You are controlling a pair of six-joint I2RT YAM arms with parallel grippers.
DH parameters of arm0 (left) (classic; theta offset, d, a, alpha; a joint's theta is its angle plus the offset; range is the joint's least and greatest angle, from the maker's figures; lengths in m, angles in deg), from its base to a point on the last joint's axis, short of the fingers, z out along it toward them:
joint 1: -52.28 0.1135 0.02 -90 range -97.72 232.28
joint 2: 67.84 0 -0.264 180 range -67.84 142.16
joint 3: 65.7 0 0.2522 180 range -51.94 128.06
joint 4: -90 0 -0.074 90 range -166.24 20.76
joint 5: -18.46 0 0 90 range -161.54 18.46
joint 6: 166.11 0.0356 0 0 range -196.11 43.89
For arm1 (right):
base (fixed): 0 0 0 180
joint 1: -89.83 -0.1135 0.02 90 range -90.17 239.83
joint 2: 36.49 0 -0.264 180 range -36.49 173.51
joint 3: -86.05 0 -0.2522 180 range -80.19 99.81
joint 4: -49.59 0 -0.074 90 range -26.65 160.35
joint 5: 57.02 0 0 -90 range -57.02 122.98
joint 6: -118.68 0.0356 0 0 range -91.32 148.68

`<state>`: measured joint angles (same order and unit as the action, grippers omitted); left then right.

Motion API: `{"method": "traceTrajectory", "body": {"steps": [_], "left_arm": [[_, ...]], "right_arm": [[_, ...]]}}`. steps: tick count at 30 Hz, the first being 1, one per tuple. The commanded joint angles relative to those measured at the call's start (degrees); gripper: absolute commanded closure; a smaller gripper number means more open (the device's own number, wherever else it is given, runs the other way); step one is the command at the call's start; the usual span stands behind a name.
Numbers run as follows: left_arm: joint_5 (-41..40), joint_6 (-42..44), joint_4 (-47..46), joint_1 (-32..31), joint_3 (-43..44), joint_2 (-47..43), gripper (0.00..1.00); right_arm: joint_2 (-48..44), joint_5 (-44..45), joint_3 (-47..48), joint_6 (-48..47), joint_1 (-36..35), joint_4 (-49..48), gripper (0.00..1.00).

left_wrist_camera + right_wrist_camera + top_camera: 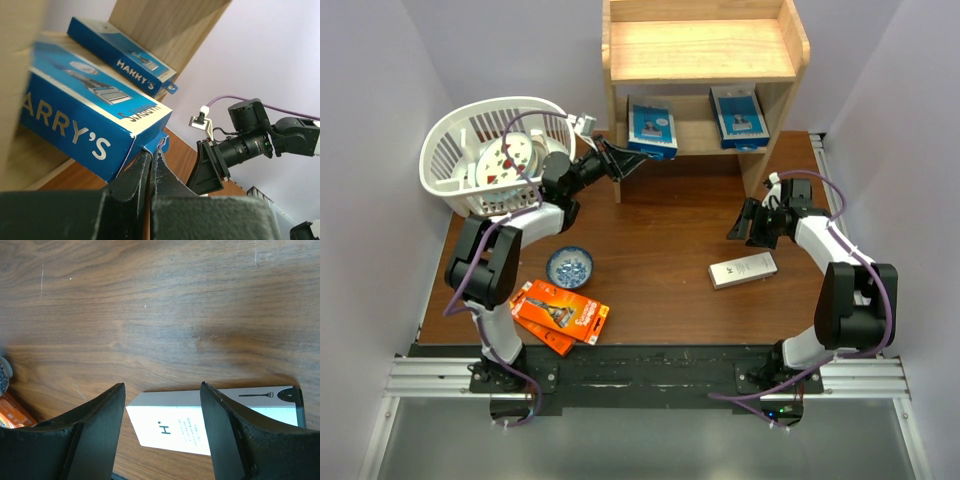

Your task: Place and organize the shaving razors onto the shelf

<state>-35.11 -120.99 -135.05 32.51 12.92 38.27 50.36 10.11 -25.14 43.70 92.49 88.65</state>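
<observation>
Pine shelf [705, 50] carries two blue razor packs on its lower tier: the left blue pack [651, 127] overhangs the front edge, and the right blue pack [738, 115] lies apart from it, near the other side panel. Note that your left gripper [628, 160] is clenched on the hang tab of the left blue pack, while your right gripper [745, 222] hangs released and empty over the white razor pack [743, 270] on the table [660, 230]. Two orange razor packs [560, 312] lie overlapping near the left arm's base.
</observation>
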Motion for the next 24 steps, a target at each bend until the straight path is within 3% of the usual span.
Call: {"method": "traceTrajectory", "body": {"steps": [1,24], "left_arm": [[-3.81,-2.49,-1.58,1.84,-0.87,0.33,1.0],[-11.64,-10.48,6.6,2.45,3.87,5.96,0.93]], "right_arm": [[1.04,0.81,1.46,0.35,0.24,-1.39,0.34],[4.03,1.43,2.96,0.09,0.16,-1.75,0.34]]}}
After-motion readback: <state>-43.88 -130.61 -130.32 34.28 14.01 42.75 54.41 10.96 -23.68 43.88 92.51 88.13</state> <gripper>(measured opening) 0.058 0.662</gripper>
